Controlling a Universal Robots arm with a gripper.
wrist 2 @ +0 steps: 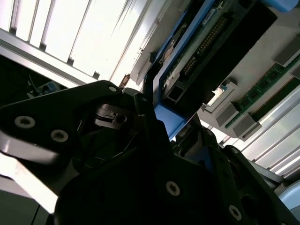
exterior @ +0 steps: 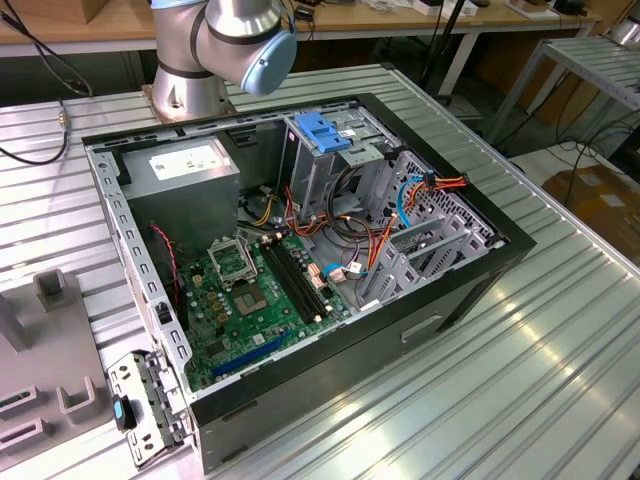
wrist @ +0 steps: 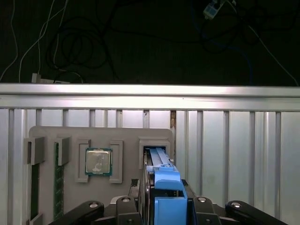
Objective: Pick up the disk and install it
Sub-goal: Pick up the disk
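Disk (wrist: 164, 183), just one, sits clamped in the single gripper (wrist: 166, 208).

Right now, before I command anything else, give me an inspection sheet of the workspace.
Surface: ribbed metal table, carrying an open computer case and a grey parts tray.
Job's things: the disk, blue-edged, held edgewise over the tray; whether it is clear of its slot cannot be told.
Clutter: processor chip and memory sticks in the tray.
Grippers: gripper shut on the disk.
Cables: orange, red and blue leads inside the case; cables on the floor beyond the table.
Surroundings: workbenches behind the arm's base.
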